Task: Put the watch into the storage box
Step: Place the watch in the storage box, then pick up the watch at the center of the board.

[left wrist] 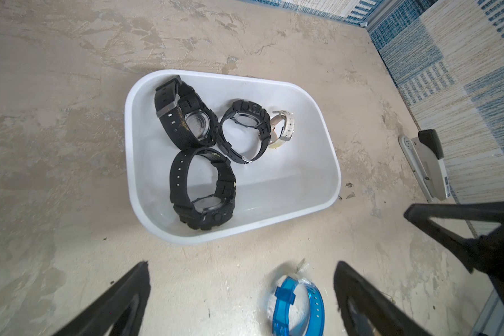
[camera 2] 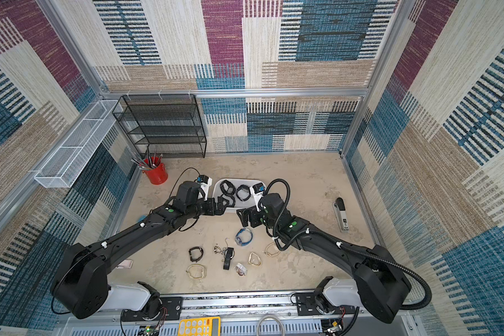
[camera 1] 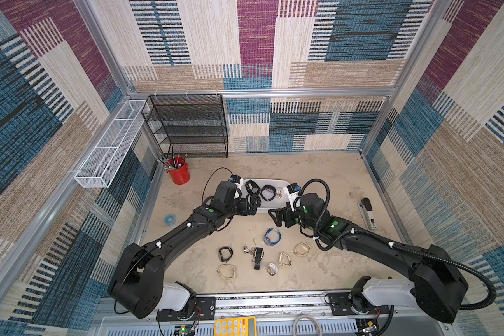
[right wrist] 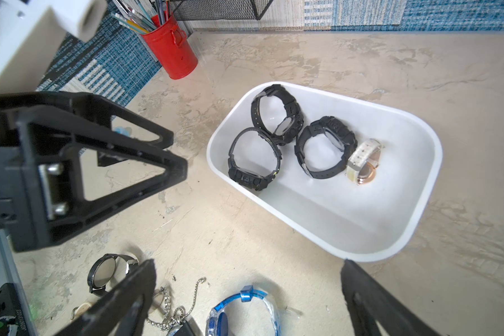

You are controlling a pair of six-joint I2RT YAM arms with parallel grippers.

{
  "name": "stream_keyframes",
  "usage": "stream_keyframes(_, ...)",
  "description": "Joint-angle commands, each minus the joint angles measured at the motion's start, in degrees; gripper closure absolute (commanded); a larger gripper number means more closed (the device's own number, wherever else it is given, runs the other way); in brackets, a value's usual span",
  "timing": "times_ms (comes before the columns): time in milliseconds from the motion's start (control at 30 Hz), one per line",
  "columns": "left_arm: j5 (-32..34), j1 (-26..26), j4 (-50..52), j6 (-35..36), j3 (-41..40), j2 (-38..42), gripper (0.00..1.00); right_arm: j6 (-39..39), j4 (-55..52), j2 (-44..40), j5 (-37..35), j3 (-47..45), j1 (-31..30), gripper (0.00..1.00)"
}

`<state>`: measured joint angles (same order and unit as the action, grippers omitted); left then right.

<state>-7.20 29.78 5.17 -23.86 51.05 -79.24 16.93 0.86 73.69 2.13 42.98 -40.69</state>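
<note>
1. The left jaws stand spread wide and empty, hanging by the near left corner of the storage box (left wrist: 288,174), which sits around the middle of the desk (camera 1: 317,168).
2. The right jaws are spread wide too, gripping nothing, above the desk off the box's near right corner.
3. Inside the box, the nearest black watch (left wrist: 207,216) rests against the wall closest to the left jaws.
4. Beyond it lie the far black watch (left wrist: 166,99) and the middle black watch (left wrist: 248,106), with a white-strapped watch (left wrist: 282,125) touching the latter.
5. A blue watch (left wrist: 285,293) lies on the desk outside the box, below and between the two arms.
6. Toward the desk's near edge sit a small black watch (camera 1: 225,253) and gold bands (camera 1: 227,271).
7. A red cup (camera 1: 181,174) stands at the far left corner, and a stapler (camera 1: 368,213) lies by the right edge.
</note>
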Motion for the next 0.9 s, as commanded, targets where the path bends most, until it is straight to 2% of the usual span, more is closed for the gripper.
stream_keyframes(0, -0.88, 0.01, -2.02, 0.36, -2.02, 2.3, 0.01, 1.78, -2.22, -0.21, -2.21, 0.59, -0.09, 0.0)
stream_keyframes(267, 0.52, 0.01, -2.87, -0.26, -7.72, 7.66, 0.01, 5.26, -13.13, -0.74, -5.98, 0.72, -0.09, 0.01)
stream_keyframes(433, 0.96, -0.03, -5.61, -0.22, -11.44, 9.73, 0.01, 7.71, -18.62, -0.82, -5.83, 0.47, -0.09, 0.07)
stream_keyframes(600, 0.82, 0.01, -4.62, 0.2, -11.41, 10.66, 0.02, 12.87, -25.57, -2.4, -7.16, 0.31, -0.87, 0.12)
stream_keyframes(867, 1.38, 0.01, -4.95, 0.13, -12.02, 11.3, 0.02, 19.43, -32.67, -7.33, -7.72, -4.87, -4.75, 0.21)
